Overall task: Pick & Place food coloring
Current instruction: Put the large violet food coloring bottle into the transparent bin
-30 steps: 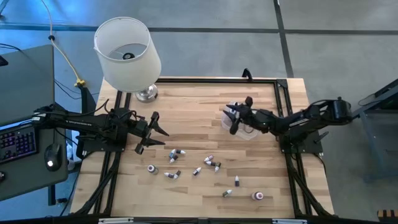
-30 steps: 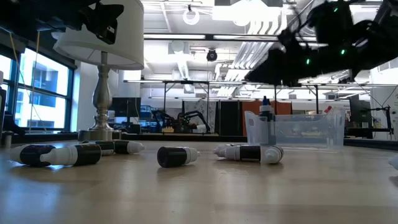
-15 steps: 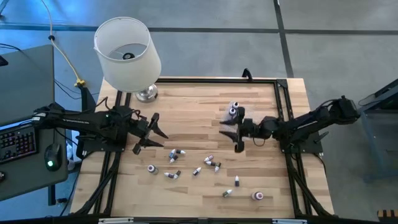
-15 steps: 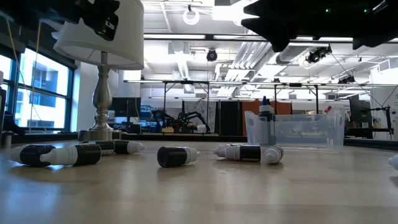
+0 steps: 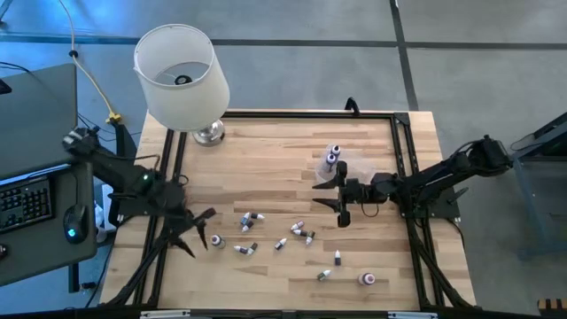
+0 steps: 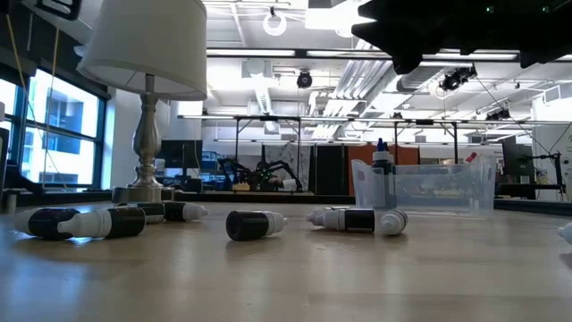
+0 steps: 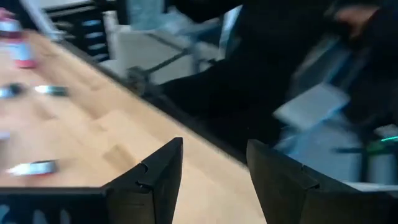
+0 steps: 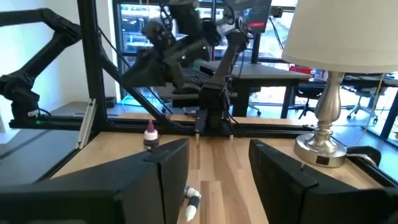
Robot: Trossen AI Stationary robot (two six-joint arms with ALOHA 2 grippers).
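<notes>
Count from the high view: about eleven food coloring bottles [image 5: 281, 243] lie loose on the worktop [image 5: 266, 159], scattered across lower centre of the frame, with the last few strung out toward lower right. The exact number is hard to call where they bunch up. In the low view they lie on their sides, dark bodies with pale caps [image 6: 255, 224].

Two more bottles [image 5: 331, 156] stand upright in the one clear tub [image 6: 438, 190], right of centre. The low view shows a blue-capped one against the tub's left wall [image 6: 382, 166].

Labels are too small to read.

One lamp [image 5: 182, 75] sits at upper left of the worktop.

Left claw [image 5: 196, 232] is at lower left, just left of the nearest bottle, fingers part open and empty. Left wrist view confirms nothing is between them [image 7: 211, 180].

Right claw [image 5: 336, 209] is centre-right, just below the tub and above the scatter, also part open and empty.
</notes>
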